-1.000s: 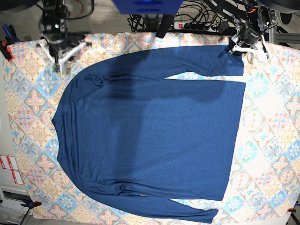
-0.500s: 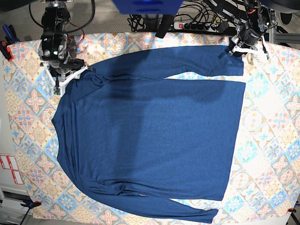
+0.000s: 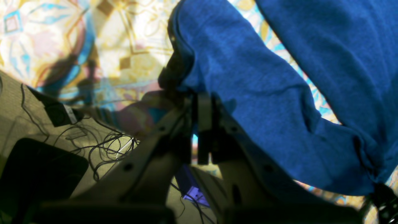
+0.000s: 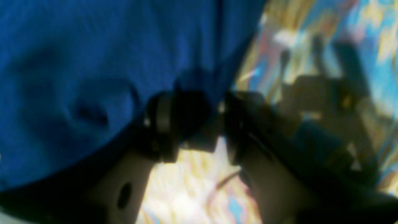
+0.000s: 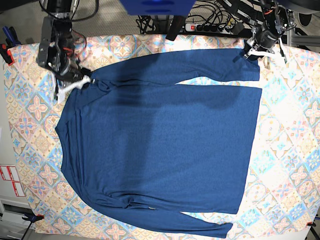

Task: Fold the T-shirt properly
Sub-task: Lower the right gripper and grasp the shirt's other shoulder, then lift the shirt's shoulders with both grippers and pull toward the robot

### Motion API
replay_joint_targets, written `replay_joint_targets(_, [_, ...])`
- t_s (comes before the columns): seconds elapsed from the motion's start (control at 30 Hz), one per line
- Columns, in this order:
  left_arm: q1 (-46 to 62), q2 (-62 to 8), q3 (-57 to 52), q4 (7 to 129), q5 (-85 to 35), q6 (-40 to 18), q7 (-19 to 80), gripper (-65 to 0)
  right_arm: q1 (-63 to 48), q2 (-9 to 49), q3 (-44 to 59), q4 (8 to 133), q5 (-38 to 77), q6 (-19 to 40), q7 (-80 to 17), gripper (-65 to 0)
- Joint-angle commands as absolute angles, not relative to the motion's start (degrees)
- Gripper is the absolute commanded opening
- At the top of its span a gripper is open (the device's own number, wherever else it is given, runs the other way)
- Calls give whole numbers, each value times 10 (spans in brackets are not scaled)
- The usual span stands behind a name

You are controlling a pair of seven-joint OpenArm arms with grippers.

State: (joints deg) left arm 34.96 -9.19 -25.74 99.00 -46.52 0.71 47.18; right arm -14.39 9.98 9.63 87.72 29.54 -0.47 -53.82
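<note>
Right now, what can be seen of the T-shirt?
The T-shirt is plain navy, long-sleeved, of thin soft knit. It lies flat on the patterned tablecloth, neck toward the base view's left, both sleeves laid along its sides. The left tool is shut on the far sleeve's cuff. The right tool, jaws apart, straddles the fabric edge at the far shoulder.
</note>
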Motion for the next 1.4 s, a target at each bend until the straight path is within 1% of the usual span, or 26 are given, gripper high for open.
replay_joint_targets(0.0, [352,-96,-261,998,-469,5,466,-650,-137,105,98,882,297,-3,-532,-413])
replay_joint_targets(0.27, [352,-96,-261,996,-469,5,466,-650,-130,103,98,840,297,-2,-532,-413])
replay_joint_targets(0.43, [352,-96,-261,996,-469,5,466,-650,-125,102,95,841,298,-1,-535,-420])
replay_joint_targets(0.5, [352,-96,-261,996,-469,5,466,-650,-126,102,95,843,312,-1,-537,-449])
replay_joint_targets(0.6, [352,-96,-261,996,-469,5,466,-650,-124,102,98,840,364,-1,-536,-546])
replay_joint_targets(0.67, [353,-96,-261,996,-469,5,466,-650,-125,102,98,840,397,-1,-537,-639])
replay_joint_targets(0.7, [354,-96,-261,996,-469,5,466,-650,-127,104,98,840,404,-1,-537,-650])
replay_joint_targets(0.83, [357,-99,-261,996,-469,5,466,-650,-154,107,103,844,407,-1,-534,-648])
replay_joint_targets(0.9, [364,-100,-261,996,-468,5,466,-650,-165,115,124,844,411,-1,-534,-648])
replay_joint_targets(1.1, [385,-100,-258,996,-466,3,467,-650,-196,115,186,844,412,-1,-532,-648])
replay_joint_targets(1.23, [387,-101,-261,996,-465,-36,467,-650,-203,115,212,844,413,-1,-532,-649])
replay_joint_targets(1.37, [378,-98,-276,996,-466,-38,466,-650,-203,115,209,844,413,-1,-536,-649])
